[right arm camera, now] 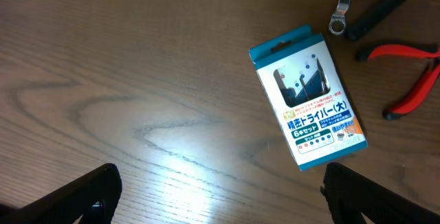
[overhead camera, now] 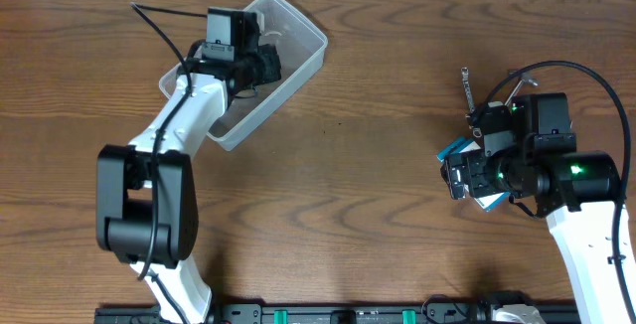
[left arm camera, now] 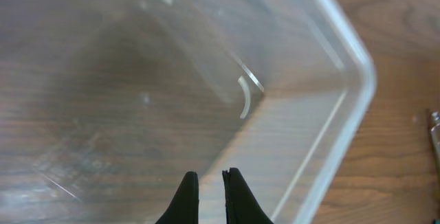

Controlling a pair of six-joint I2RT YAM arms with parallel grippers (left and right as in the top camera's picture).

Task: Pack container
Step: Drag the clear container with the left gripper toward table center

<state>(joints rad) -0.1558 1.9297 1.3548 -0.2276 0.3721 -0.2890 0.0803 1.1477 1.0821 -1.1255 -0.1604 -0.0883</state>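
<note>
The container point(overhead camera: 298, 36) is a clear rectangular tub lying askew at the back left. My left gripper point(overhead camera: 266, 66) reaches into it. In the left wrist view its fingers point(left arm camera: 211, 179) are closed to a narrow gap over the container point(left arm camera: 357, 93), apparently pinching its clear wall. My right gripper point(overhead camera: 467, 177) hovers over the table at the right, open wide and empty, with both fingers at the bottom corners of the right wrist view point(right arm camera: 220, 189). A blue-and-white screwdriver set box point(right arm camera: 308, 97) lies flat just beyond the right finger and shows partly in the overhead view point(overhead camera: 455, 149).
Past the box lie a small silver wrench point(right arm camera: 340, 7), a black-handled tool point(right arm camera: 385, 7) and red-handled pliers point(right arm camera: 412, 73). The wrench also shows in the overhead view point(overhead camera: 465, 87). Bare wood lies between the two arms.
</note>
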